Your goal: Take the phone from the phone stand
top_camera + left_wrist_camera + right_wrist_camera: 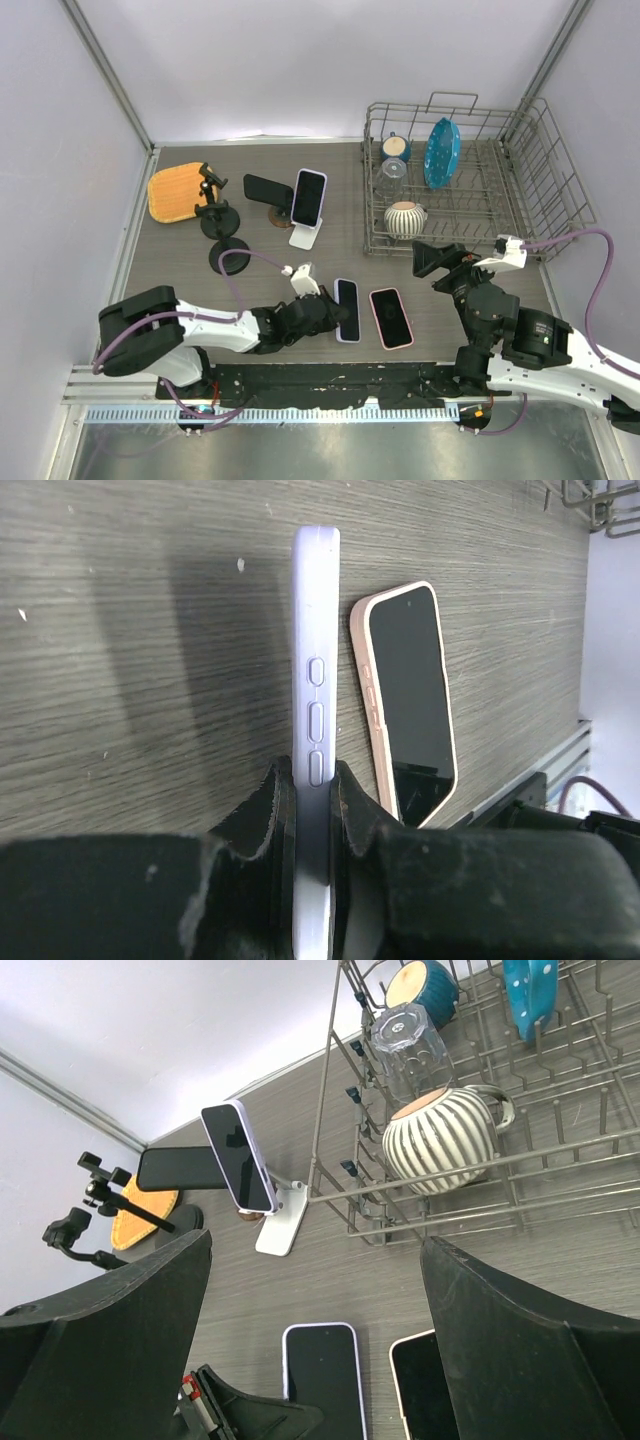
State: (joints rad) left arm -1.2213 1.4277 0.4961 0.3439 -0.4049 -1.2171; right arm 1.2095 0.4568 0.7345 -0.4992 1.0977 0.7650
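Phone [317, 650] — lavender, pinched in left gripper [313, 780]

**Fig. 1.** Open tabletop [345, 255] separates the standing phone [309, 197] from the lavender phone [347, 309] and pink phone [391, 317] near you. Your approach is walled on the right by the dish rack [366, 190], crowded on the left by a dark phone [267, 188] and tripods [218, 215].

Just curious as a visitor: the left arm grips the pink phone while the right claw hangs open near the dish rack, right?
Not quite: the left wrist view shows the left gripper shut on the lilac phone; the pink phone lies free beside it. The right gripper does hang open near the dish rack.
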